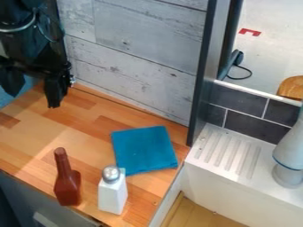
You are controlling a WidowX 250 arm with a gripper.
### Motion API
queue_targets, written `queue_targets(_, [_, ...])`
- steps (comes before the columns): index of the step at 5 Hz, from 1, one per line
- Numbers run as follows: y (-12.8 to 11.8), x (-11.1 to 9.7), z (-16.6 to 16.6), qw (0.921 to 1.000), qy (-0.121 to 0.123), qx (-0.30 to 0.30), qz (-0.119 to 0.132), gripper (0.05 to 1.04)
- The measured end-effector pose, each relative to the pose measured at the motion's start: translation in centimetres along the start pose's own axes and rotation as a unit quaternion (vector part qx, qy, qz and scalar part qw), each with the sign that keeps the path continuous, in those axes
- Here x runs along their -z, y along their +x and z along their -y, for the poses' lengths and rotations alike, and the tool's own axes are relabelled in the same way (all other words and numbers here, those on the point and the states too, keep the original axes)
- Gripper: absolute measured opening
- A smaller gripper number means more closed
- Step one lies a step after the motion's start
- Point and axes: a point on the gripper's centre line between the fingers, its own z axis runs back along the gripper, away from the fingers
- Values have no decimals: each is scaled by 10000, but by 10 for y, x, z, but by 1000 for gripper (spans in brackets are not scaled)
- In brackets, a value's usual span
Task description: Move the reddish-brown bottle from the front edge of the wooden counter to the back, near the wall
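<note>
my gripper [33,94] is at upper left, fingers spread open, holding nothing, well apart from blue cloth [144,150] flat on wooden counter [89,126], brown bottle [67,184] and white shaker [112,195] standing near front edge.

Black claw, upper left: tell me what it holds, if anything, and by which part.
Nothing is held: the claw hangs open above the wooden counter, while the brown bottle, white shaker and blue cloth sit apart from it.

Folded blue cloth [144,150] lies flat by the surface's [35,146] right edge; brown bottle [67,184] and white, silver-topped shaker [112,195] stand upright near the front edge.
</note>
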Motion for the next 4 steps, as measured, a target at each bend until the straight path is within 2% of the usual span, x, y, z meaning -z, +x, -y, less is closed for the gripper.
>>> queue_targets(1, [-4, 5, 1, 9999, -9, -7, -109, 1001])
queue_targets(3, [-25, 25, 7, 9993, -135, -17, -348, 1001])
queue_targets(4, [-32, 40, 8, 9989, -101, -50, -457, 1001])
